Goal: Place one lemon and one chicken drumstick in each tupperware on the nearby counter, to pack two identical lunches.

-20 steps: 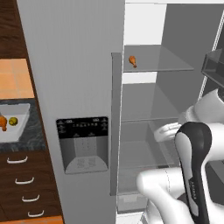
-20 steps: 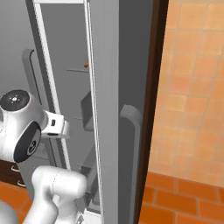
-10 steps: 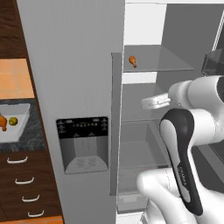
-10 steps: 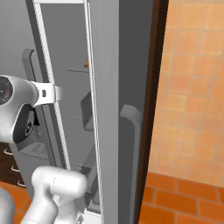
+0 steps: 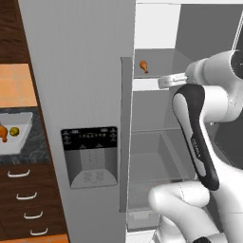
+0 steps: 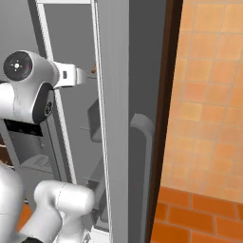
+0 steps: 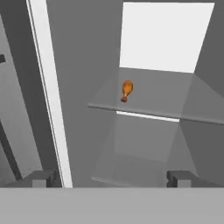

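Observation:
A chicken drumstick (image 5: 144,66) lies alone on the upper glass shelf (image 7: 175,100) of the open fridge; in the hand view the drumstick (image 7: 126,90) sits ahead and above the fingertips (image 7: 178,178). My gripper (image 5: 162,82) hovers at shelf height just right of it, open, with nothing between its jaws. The right base view has the gripper (image 6: 82,75) pointing at a sliver of drumstick (image 6: 93,70). On the counter (image 5: 29,151) at the far left, a tupperware (image 5: 23,124) holds a drumstick (image 5: 3,133) and a lemon (image 5: 14,131).
The closed fridge door with its dispenser panel (image 5: 89,154) and long handle (image 5: 125,133) stands between the counter and the open compartment. Lower glass shelves (image 5: 156,142) sit below. The open fridge door (image 6: 133,118) borders an orange tiled wall (image 6: 209,95).
The arm has swung upward, lifting the hand from the middle shelf level to the upper shelf, closer to the drumstick. The jaws stayed open.

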Controlling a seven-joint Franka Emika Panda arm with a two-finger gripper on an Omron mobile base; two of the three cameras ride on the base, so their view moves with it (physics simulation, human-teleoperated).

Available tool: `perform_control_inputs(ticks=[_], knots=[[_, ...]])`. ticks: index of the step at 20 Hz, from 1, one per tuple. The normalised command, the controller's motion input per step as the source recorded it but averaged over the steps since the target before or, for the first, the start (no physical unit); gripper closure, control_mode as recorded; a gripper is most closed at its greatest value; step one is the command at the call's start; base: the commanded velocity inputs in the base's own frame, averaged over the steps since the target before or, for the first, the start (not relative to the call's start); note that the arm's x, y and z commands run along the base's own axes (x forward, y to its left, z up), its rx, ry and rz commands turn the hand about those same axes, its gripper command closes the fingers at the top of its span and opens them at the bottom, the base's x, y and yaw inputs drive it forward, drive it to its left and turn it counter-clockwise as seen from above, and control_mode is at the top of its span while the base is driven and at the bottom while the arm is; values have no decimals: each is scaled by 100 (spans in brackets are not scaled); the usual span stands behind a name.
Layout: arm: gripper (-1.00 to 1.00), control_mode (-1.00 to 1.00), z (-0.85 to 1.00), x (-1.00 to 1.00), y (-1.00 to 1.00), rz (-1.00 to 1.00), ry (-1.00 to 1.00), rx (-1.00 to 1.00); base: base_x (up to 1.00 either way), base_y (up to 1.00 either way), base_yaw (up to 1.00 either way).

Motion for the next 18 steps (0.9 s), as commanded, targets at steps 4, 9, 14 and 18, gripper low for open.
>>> perform_control_inputs(ticks=[4, 9, 14, 18], knots=[[-100, -100, 0, 62, -62, -1, 1, 1, 0, 0, 0], [-100, -100, 0, 96, -2, 0, 17, 0, 0, 0, 0], [-100, -100, -9, 98, 13, 0, 6, 2, 0, 0, 0], [-100, -100, -4, 71, 1, 0, 0, 12, 0, 0, 0]])
